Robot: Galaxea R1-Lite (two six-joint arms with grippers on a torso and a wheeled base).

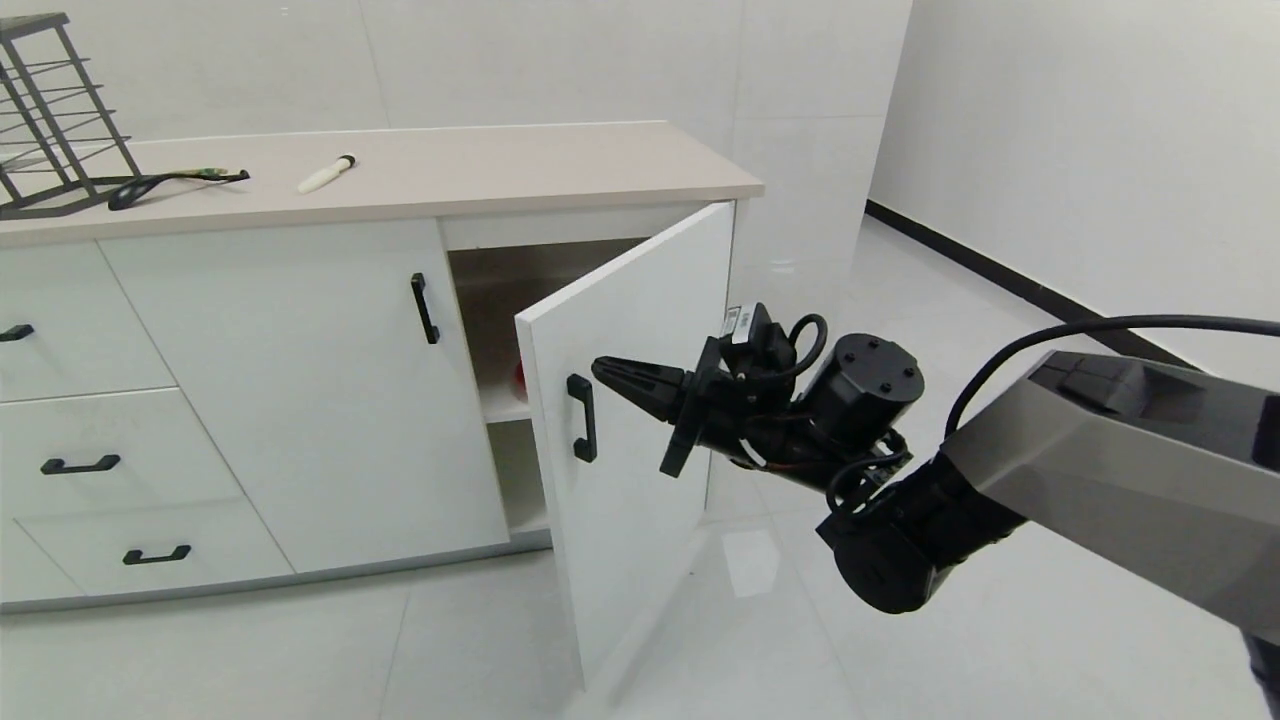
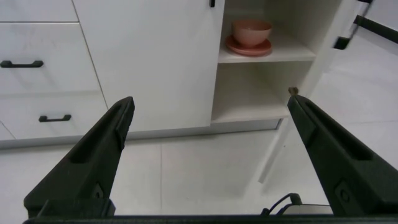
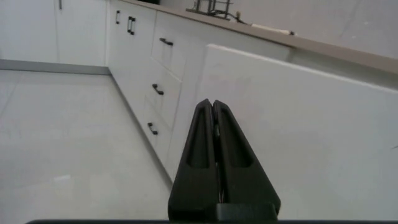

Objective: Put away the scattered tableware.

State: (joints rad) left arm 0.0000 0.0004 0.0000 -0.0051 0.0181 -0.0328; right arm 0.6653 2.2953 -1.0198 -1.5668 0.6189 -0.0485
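Nearest to me, the right gripper (image 1: pixel 605 370) is pressed shut with nothing between its fingers, its tip just beside the black handle (image 1: pixel 582 417) of the cupboard door (image 1: pixel 640 420); I cannot tell whether it touches. The left gripper (image 2: pixel 210 102) is spread wide and empty, low down and facing the cupboard opening. The door stands swung out toward me, well open. Behind it, on the shelf (image 2: pixel 286 53), a pink bowl (image 2: pixel 252 31) sits on a pink plate (image 2: pixel 249 47), so I take this for the storage spot. Farther back on the bench (image 1: pixel 500 165), other things lie untouched: a white-handled utensil (image 1: pixel 326 174) near the middle and a dark long-handled utensil (image 1: pixel 170 182) to its left, just beside the black wire rack (image 1: pixel 50 110) at the far left. I judge the bowl and plate already put away and the door now being pushed shut. The next move, I think, is to push the door further shut with the closed right gripper, minding the door edge on the way.
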